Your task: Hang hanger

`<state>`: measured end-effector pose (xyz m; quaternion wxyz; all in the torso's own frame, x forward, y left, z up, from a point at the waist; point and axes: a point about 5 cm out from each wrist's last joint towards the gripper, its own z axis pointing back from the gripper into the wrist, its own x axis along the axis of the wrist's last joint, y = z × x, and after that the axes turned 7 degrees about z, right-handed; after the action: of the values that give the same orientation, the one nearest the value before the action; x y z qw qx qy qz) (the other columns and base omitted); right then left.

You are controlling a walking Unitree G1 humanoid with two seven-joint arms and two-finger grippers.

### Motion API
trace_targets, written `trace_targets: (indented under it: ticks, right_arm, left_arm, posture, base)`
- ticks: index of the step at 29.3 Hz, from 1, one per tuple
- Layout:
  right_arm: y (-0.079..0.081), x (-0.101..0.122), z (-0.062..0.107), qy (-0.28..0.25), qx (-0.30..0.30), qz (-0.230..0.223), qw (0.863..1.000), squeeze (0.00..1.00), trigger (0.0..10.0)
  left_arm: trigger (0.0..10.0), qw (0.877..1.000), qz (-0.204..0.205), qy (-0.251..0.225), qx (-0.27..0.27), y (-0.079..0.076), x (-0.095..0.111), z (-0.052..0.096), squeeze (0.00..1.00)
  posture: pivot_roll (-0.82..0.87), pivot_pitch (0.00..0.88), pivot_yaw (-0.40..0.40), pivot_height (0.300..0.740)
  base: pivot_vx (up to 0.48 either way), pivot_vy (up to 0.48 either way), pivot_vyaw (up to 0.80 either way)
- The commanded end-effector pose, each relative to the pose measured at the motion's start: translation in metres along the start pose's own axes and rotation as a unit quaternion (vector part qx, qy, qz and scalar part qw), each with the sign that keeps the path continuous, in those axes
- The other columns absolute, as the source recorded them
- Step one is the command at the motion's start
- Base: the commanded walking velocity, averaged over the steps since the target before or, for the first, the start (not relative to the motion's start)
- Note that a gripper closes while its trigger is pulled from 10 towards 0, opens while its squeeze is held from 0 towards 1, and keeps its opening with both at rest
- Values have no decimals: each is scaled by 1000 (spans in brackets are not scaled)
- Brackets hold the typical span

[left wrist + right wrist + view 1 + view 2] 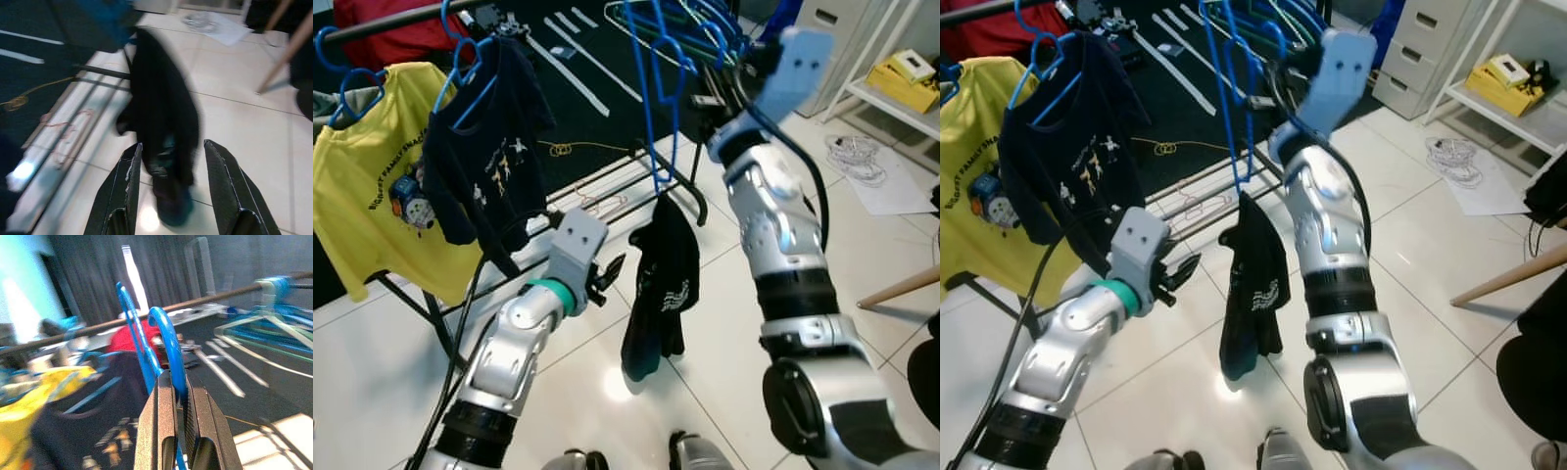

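**A:** What worries you from here?

**B:** The black garment (658,284) mostly. It dangles off the bottom of the blue hanger (658,108) that my right gripper (177,396) pinches by the neck, fingers shut tight just under the hook. It looks bunched at one end, not draped on the shoulders, so I judge a jerk toward the rail (146,316) could shake it to the floor.

**A:** And the hook?

**B:** The hook curls just above my fingertips, with the rail beyond and a little higher. If I misjudge the reach, the hook could bump the rail or snag the hangers already on it.

**A:** How are the arms posed?

**B:** The right arm is raised high and stretched forward. The left gripper (171,188) sits low, fingers spread and holding nothing, the garment hanging just ahead of them.
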<state>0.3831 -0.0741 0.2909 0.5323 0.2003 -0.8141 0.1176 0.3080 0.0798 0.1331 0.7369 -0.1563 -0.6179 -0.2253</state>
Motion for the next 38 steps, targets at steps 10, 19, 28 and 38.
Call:
trace_targets:
  ticks: [10,19,28,38]
  right_arm:
    - [54,4,-4,-1,131,-39,991,0,10000]
    - [85,21,16,-32,200,-56,978,0,10000]
    - [86,42,32,-74,199,-14,977,0,10000]
    - [44,21,54,-24,104,33,994,0,10000]
  left_arm:
    - [10000,997,64,17,39,-6,-14,-25,0]
    - [10000,994,68,-5,85,4,-10,-24,0]
    - [10000,990,31,-21,139,24,-7,-11,0]
    - [10000,998,-1,-55,-34,23,8,41,0]
  posture:
    - [-118,67,60,740]
    - [-120,70,60,740]
    - [-125,70,70,740]
    - [-108,80,73,740]
  base:
    - [0,0,0]
    - [0,0,0]
    - [0,0,0]
    - [0,0,0]
